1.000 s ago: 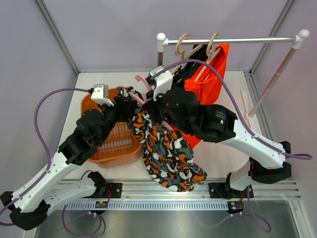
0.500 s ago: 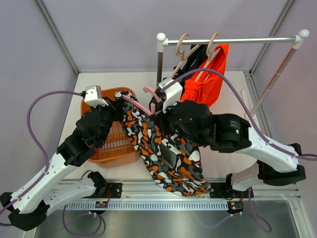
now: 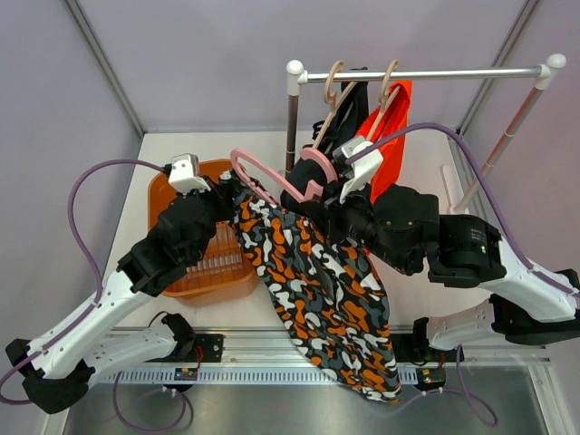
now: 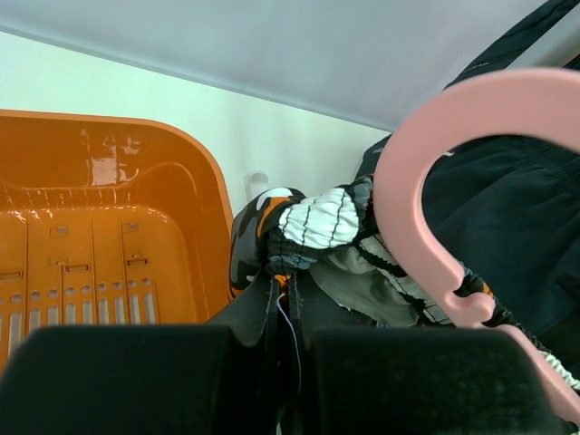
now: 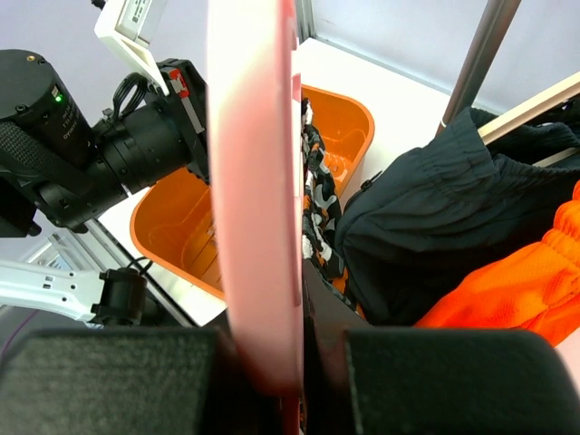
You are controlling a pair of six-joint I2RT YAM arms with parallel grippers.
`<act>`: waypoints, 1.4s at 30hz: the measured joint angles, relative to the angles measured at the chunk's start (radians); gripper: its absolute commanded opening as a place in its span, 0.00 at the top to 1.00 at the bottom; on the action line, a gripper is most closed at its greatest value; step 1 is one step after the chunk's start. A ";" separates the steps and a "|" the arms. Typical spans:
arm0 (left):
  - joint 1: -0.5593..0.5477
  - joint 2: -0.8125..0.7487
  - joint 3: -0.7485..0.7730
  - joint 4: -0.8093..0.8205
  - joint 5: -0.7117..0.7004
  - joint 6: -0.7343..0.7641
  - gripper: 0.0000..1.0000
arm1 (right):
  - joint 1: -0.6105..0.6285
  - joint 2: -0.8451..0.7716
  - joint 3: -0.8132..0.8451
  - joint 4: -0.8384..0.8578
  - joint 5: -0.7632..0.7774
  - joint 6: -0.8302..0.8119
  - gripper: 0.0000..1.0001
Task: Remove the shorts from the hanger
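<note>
While the left gripper pinches the camouflage shorts tightly and the right gripper is closed on the pink hanger, that pair, trailing toward 5 o'clock, looks only partly freed, whereas the navy shorts and orange shorts hang on their own hangers at 12 o'clock.

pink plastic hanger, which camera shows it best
top external: the pink plastic hanger shows most of its outline there, above the camouflage-print shorts. left wrist catches only the rounded end of its arm; right wrist only a blurred edge-on strip.
</note>
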 measured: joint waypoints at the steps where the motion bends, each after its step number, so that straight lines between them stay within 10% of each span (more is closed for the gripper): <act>1: 0.000 0.000 0.000 -0.001 0.003 0.002 1.00 | 0.000 0.000 0.000 0.003 0.000 -0.003 1.00; 7: 0.000 -0.002 0.000 0.020 0.132 0.040 1.00 | 0.000 0.005 0.000 0.054 0.025 -0.045 1.00; 22: -0.093 -0.008 0.041 0.085 1.018 0.226 1.00 | -0.076 0.190 0.132 0.322 0.245 -0.315 1.00; 34: -0.104 0.025 0.497 -0.031 0.462 0.421 1.00 | -0.217 0.203 0.212 0.219 0.251 -0.263 1.00; 42: -0.103 0.047 0.665 0.356 0.155 0.763 1.00 | -0.217 0.109 0.126 0.133 0.228 -0.183 1.00</act>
